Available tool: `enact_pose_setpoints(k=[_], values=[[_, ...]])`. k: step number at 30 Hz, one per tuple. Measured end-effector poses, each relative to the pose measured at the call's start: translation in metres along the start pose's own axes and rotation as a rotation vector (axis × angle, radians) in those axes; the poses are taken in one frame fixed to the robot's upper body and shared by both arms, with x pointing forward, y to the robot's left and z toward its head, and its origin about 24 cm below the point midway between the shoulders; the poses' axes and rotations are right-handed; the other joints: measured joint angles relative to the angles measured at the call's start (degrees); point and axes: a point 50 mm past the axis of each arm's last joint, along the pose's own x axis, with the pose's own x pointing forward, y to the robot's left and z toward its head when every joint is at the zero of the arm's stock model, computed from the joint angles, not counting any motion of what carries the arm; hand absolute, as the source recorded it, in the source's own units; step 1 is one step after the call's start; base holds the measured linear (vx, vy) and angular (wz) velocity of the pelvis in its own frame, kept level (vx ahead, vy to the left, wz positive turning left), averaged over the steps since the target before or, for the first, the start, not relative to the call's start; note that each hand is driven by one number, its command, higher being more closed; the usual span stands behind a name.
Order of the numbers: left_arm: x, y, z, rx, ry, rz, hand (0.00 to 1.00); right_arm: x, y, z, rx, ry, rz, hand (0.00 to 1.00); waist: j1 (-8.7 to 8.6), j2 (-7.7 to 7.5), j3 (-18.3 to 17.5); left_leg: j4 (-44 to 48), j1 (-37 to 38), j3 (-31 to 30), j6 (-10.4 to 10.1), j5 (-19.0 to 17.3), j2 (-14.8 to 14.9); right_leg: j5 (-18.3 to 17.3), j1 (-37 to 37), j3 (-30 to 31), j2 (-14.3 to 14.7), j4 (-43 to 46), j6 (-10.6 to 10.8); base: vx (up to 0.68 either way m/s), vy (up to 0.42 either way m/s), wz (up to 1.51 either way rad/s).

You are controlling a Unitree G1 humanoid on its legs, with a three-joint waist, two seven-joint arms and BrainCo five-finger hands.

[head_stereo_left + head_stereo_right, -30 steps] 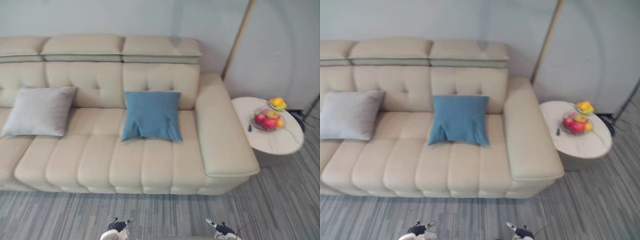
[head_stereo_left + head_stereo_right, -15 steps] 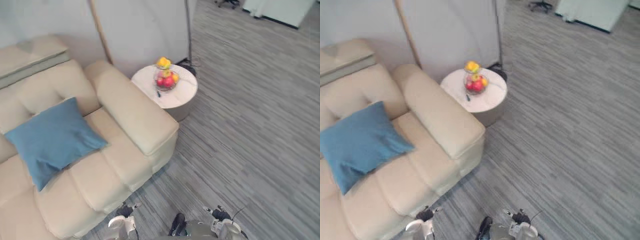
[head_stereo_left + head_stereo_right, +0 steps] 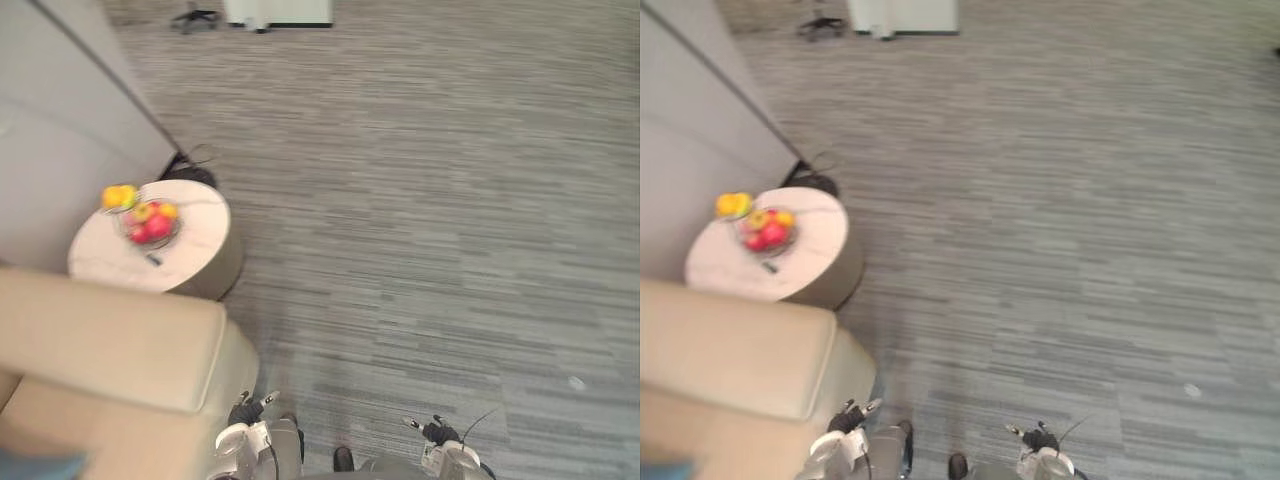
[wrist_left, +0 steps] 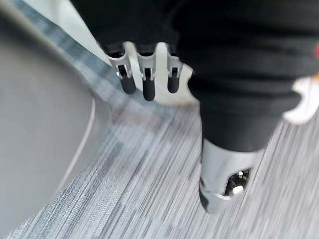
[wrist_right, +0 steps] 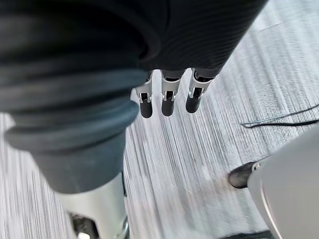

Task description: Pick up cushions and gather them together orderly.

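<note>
Both hands hang empty, fingers loosely straight: left hand [image 4: 144, 77], right hand [image 5: 167, 98]. Outward, a sliver of blue cushion [image 3: 35, 468] lies on the sofa [image 3: 110, 340] off to our left. We judge the left hand nearer, though we must turn first.
</note>
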Motion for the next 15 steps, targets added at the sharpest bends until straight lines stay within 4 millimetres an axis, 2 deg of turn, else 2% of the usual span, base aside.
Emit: enact_pose_setpoints(k=[1, 2, 3, 4, 5, 6, 7, 9, 10, 11, 12, 13, 14, 15], values=[[0.000, 0.005, 0.001, 0.010, 0.000, 0.011, 0.00, -0.003, 0.001, -0.011, 0.010, 0.024, 0.001, 0.00, -0.18, -2.19, -1.1, -2.0, 2.3, 5.4, 0.1, -1.3, -0.3, -4.1, -3.0, -0.9, -2.7, 6.6, 6.9, 0.44, 0.191, -1.25], [0.001, 0.005, 0.003, 0.010, -0.004, 0.012, 0.00, -0.003, 0.002, -0.011, 0.015, 0.027, 0.005, 0.00, 0.29, -2.86, -1.2, -2.4, 3.3, 7.0, 0.4, -1.7, -0.3, -3.9, -4.2, -1.5, -3.3, 9.1, 8.8, 0.51, 0.213, -1.59], [0.002, 0.006, 0.004, 0.016, -0.001, 0.013, 0.00, -0.003, 0.006, -0.009, 0.020, 0.017, 0.017, 0.00, 1.02, -3.61, -0.8, -3.6, 6.7, 10.9, 1.1, -2.6, 0.0, -2.8, -7.4, -4.4, -4.4, 17.3, 12.4, 0.46, 0.197, -1.50], [0.002, 0.003, 0.003, 0.021, 0.007, 0.005, 0.00, -0.003, 0.006, -0.005, 0.023, -0.002, 0.020, 0.00, 0.78, -2.88, -0.2, -5.1, 10.8, 13.8, 1.6, -3.0, 0.3, -2.3, -10.0, -10.0, -6.6, 24.0, 13.3, 0.37, 0.160, -1.46], [0.002, 0.001, 0.003, 0.021, 0.008, 0.000, 0.00, -0.003, 0.006, -0.002, 0.023, -0.011, 0.020, 0.00, 0.79, -2.51, 0.1, -5.7, 12.9, 15.3, 1.9, -3.2, 0.6, -2.5, -10.4, -13.3, -8.1, 25.9, 12.6, 0.36, 0.169, -1.29], [0.001, -0.001, 0.001, 0.031, 0.013, -0.003, 0.00, -0.002, 0.006, 0.003, 0.023, -0.032, 0.024, 0.00, 0.77, -1.22, 0.8, -6.5, 16.7, 18.5, 2.0, -3.3, 1.9, -3.1, -10.8, -21.2, -11.7, 28.0, 10.5, 0.15, 0.081, -0.92], [0.001, -0.002, 0.001, 0.034, 0.014, -0.003, 0.00, -0.002, 0.007, 0.004, 0.024, -0.035, 0.026, 0.00, 0.72, -0.93, 0.7, -7.1, 17.9, 19.8, 2.0, -3.3, 2.1, -3.3, -11.0, -24.0, -13.0, 28.0, 9.8, 0.34, 0.142, -1.15], [0.003, -0.002, 0.006, 0.069, 0.000, -0.007, 0.00, -0.001, 0.014, 0.006, 0.036, -0.035, 0.041, 0.00, 0.62, -1.13, 0.4, -11.7, 23.2, 25.9, 2.0, -3.3, 2.7, -2.5, -13.1, -38.1, -18.3, 22.7, 7.2, 0.36, 0.075, -1.01], [0.003, -0.001, 0.007, 0.081, -0.001, -0.009, 0.00, -0.001, 0.014, 0.007, 0.043, -0.033, 0.041, 0.00, 0.53, -1.30, 0.3, -12.2, 23.5, 26.7, 2.0, -3.3, 2.6, -1.7, -13.7, -40.2, -18.8, 20.8, 6.4, 0.37, -0.007, -0.85], [0.004, -0.001, 0.010, 0.113, -0.006, -0.016, 0.00, 0.000, 0.015, 0.006, 0.051, -0.021, 0.038, 0.00, 0.44, -1.81, 0.0, -13.5, 24.2, 28.4, 1.9, -3.2, 1.9, 1.1, -14.8, -45.4, -19.6, 15.4, 4.1, 0.32, -0.050, -0.84], [0.005, 0.002, 0.010, 0.126, -0.001, -0.010, 0.00, 0.001, 0.013, 0.004, 0.062, -0.006, 0.031, 0.00, 0.44, -2.68, -0.1, -14.3, 25.3, 29.1, 1.9, -3.2, 0.5, 5.5, -14.9, -48.6, -19.8, 9.6, 1.2, 0.54, -0.136, -1.44], [0.004, 0.004, 0.001, 0.125, 0.036, -0.002, 0.00, 0.003, 0.006, 0.009, 0.077, -0.015, 0.008, 0.00, 0.36, -1.01, 0.4, -13.2, 28.0, 29.8, 0.9, -3.6, 1.1, 5.9, -13.3, -48.6, -18.0, 7.6, -3.6, 0.46, -0.138, -1.29], [0.003, 0.002, -0.002, 0.122, 0.049, -0.006, 0.00, 0.003, 0.003, 0.010, 0.086, -0.020, -0.001, 0.00, -0.34, -0.45, 0.6, -8.5, 27.7, 29.7, -0.7, -2.7, 1.8, 4.5, -11.7, -47.5, -17.1, 6.9, -3.3, 0.54, -0.173, -1.28], [0.002, -0.002, -0.004, 0.113, 0.051, -0.012, 0.00, 0.002, -0.004, 0.009, 0.086, -0.023, -0.019, 0.00, -0.96, 0.62, 1.0, 3.7, 25.5, 28.0, -2.8, -0.8, 4.8, 4.1, -8.3, -45.3, -15.1, 5.1, -2.9, 0.34, -0.109, -0.70]])
